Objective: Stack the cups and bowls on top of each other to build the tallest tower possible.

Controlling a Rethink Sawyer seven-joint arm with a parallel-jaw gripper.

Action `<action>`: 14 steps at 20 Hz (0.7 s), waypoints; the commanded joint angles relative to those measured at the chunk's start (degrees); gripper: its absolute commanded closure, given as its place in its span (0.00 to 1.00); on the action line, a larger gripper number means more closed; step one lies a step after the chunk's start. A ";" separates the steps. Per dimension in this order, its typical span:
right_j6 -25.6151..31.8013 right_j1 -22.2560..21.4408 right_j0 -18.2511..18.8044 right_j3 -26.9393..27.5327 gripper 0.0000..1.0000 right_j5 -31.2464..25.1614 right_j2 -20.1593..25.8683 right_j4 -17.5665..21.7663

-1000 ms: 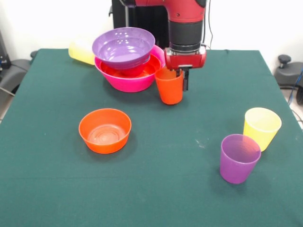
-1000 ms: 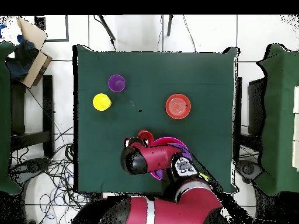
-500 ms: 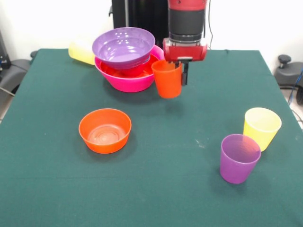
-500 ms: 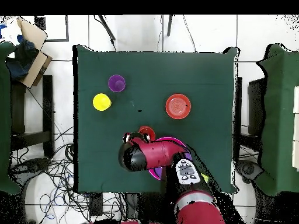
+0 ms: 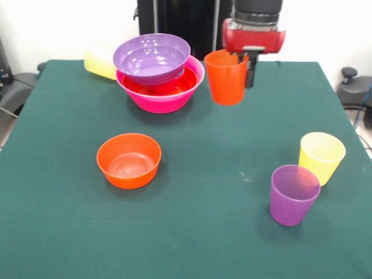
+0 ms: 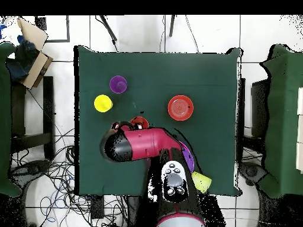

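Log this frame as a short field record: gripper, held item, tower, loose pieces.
gripper: gripper shut on orange cup, lifted clear of the table
tower: purple bowl tilted in a red bowl inside the pink bowl
loose bowl: small orange bowl, upright
loose cups: purple cup and yellow cup, upright, side by side
behind tower: second yellow cup, lying down

The red and black arm has risen, its gripper (image 5: pixel 244 61) clamped on the rim of an orange cup (image 5: pixel 226 77) held clear of the table, beside the tower (image 5: pixel 158 72).
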State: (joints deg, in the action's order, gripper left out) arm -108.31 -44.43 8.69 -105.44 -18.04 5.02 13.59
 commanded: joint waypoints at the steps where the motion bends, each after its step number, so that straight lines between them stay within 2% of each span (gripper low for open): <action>1: -5.17 -3.01 -3.33 8.31 1.00 -11.96 2.39 -3.58; 8: -5.07 -4.36 -5.70 13.72 1.00 -19.28 0.84 -4.46; 14: -5.48 -2.85 -6.81 18.08 1.00 -22.03 0.27 -4.24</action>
State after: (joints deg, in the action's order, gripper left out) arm -108.31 -48.86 2.94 -93.23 -32.74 4.35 9.78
